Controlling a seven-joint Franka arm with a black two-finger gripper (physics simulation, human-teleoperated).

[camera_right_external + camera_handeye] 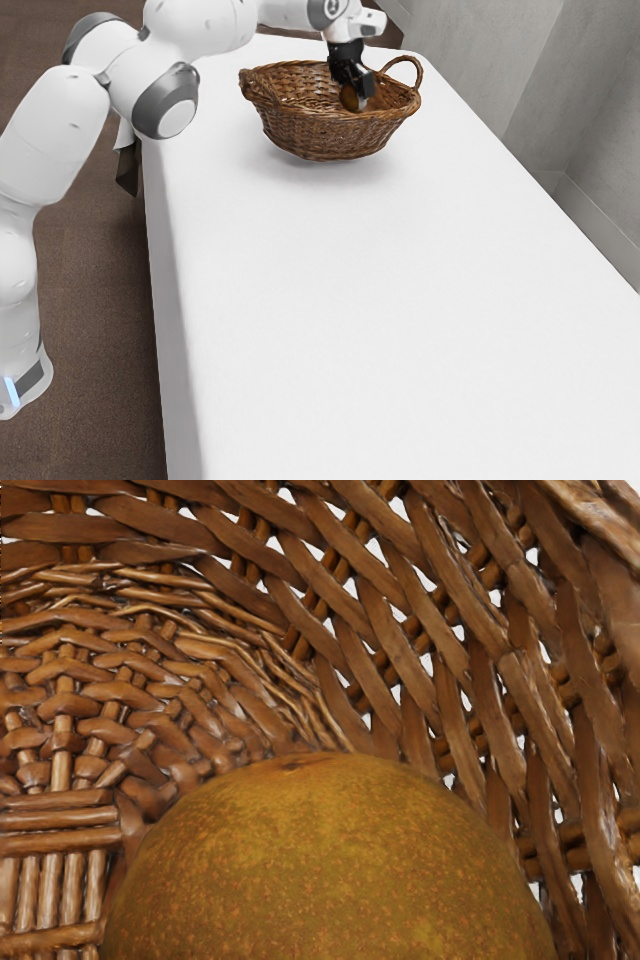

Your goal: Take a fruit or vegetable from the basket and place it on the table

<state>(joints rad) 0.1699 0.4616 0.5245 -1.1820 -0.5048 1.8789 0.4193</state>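
Inside the wicker basket [322,136], toward the exterior view's right, my black gripper [355,93] points down, shut on a round, brownish-yellow fruit [349,98]. The fruit is level with the basket's upper part, just behind the front rim. In the wrist view the same fruit [330,870] looms large at the lower edge, its speckled skin and small stem spot showing, with the woven basket wall [400,610] around it. The near wall hides the basket's floor in the exterior view.
The basket stands at the far end of the white table [370,320]. Its looped handle [405,68] rises close beside my hand. A grey wall [520,80] runs along the exterior view's right.
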